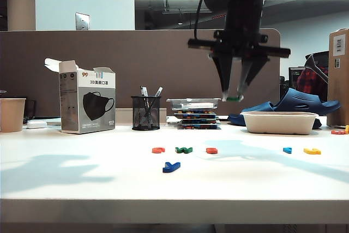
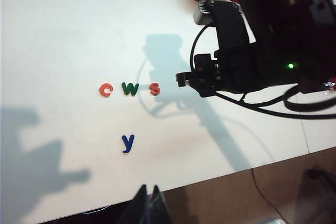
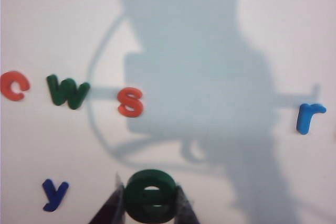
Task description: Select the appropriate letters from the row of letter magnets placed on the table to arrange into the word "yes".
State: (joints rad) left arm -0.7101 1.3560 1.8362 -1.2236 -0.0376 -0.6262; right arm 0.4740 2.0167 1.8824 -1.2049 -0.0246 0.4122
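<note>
Blue "y" (image 1: 171,167) lies before mask box (image 1: 87,101), pen cup (image 1: 145,112).

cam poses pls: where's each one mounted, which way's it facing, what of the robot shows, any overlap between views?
Exterior: low at the table front edge, facing level across it; right gripper raised, holding the green e.
Left wrist: high on the left arm, looking down at c, w, s, y; left gripper tips shut, right arm alongside.
Right wrist: looking down past its fingers clamping e.
Shared: c, w, s, y in all three.
</note>
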